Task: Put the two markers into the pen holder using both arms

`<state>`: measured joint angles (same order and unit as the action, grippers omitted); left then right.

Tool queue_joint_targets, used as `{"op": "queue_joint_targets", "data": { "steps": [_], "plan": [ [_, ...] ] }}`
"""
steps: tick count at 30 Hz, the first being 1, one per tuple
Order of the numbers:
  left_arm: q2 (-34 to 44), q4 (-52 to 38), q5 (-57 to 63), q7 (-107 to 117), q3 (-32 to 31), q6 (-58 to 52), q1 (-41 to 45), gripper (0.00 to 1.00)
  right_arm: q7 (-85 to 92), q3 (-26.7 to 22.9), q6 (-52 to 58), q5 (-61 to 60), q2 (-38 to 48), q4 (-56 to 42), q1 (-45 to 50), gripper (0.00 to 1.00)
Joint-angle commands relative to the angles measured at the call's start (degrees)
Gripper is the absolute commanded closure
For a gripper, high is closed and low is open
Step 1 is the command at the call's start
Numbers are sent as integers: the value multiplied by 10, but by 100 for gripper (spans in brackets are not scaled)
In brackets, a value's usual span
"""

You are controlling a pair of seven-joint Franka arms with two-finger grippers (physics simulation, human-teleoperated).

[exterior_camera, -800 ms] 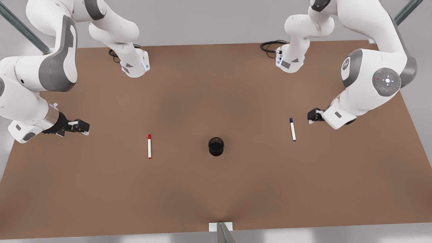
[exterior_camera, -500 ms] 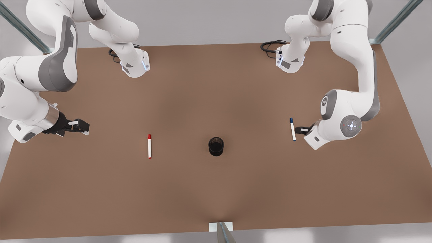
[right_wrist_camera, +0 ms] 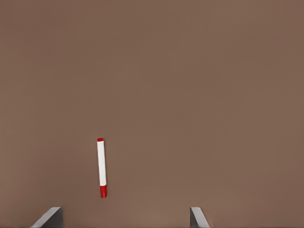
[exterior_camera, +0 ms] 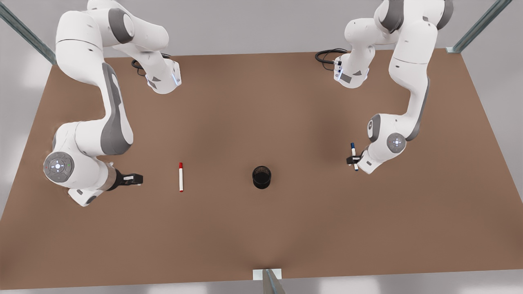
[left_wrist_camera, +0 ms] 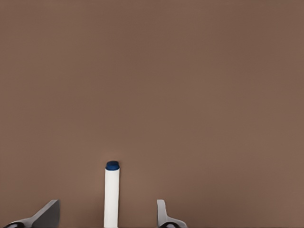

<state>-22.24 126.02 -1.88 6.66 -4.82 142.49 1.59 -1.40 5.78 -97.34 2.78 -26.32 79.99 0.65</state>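
My left gripper [exterior_camera: 354, 159] is on the front view's right side of the flat brown desk [exterior_camera: 261, 228]. Its fingers [left_wrist_camera: 47, 216] are spread wide, one on each side of the thin white marker with the dark blue cap [exterior_camera: 354, 156]. The fingers are not touching it. That marker lies flat on the desk, well in from the edge on the front view's right.

My right gripper [exterior_camera: 135, 179] is on the front view's left side, well above the desk. Its fingers [right_wrist_camera: 50, 217] are spread wide too, with nothing in between. The thin white marker with the red cap [exterior_camera: 181, 177] lies flat near it, apart from it.

The small black round mesh pen holder [exterior_camera: 261, 177] stands upright in the middle of the desk, between the two markers and well apart from both.

I can read no words on the markers or the holder.
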Motion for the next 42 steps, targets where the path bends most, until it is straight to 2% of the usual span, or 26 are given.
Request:
{"op": "queue_joint_targets", "data": {
  "steps": [1, 3, 5, 6, 12, 16, 18, 21, 24, 26, 34, 40, 42],
  "plan": [
    [-11, 0, 2, 24, 1, 67, 1, 1, -96, 0, -147, 5, -5, 47, 8, 0],
    [-20, -1, 5, 23, 1, 67, 1, 6, -97, 1, -198, 5, -4, 92, 9, 0],
    [-22, -1, 6, 17, 1, 67, 3, 29, -106, 1, -224, 5, -3, 116, 10, 0],
    [-22, -1, 7, 13, 1, 66, 3, 34, -113, 1, -223, 5, -3, 116, 15, 0],
    [-27, 0, 7, 5, 1, 63, 1, 38, -113, 0, -267, 5, -13, 159, 9, 0],
    [-31, 0, 7, 2, 1, 63, 0, 40, -192, 0, -276, 6, -41, 151, 56, 0],
    [-33, 0, 7, -2, 1, 62, -1, 43, -213, 1, -291, 6, -55, 152, 73, 0],
    [-33, 0, 7, -2, 1, 61, -1, 54, -218, 1, -310, 2, -75, 154, 81, 0],
    [-37, 0, 7, -2, 2, 62, -2, 55, -218, 13, -317, 1, -67, 186, 75, 0],
    [-40, 0, 7, -3, 2, 62, -2, 56, -218, 13, -347, 1, -38, 244, 75, 3],
    [-40, 0, 7, -2, 2, 62, -3, 79, -217, 16, -383, 0, -59, 260, 49, 13],
    [-22, -21, 7, -2, 0, 28, 3, 79, -214, 16, -406, 2, -84, 257, 52, 13],
    [18, -30, 6, -39, -3, 3, 20, 79, -210, 16, -412, 5, -95, 254, 50, 14]
  ]
}}
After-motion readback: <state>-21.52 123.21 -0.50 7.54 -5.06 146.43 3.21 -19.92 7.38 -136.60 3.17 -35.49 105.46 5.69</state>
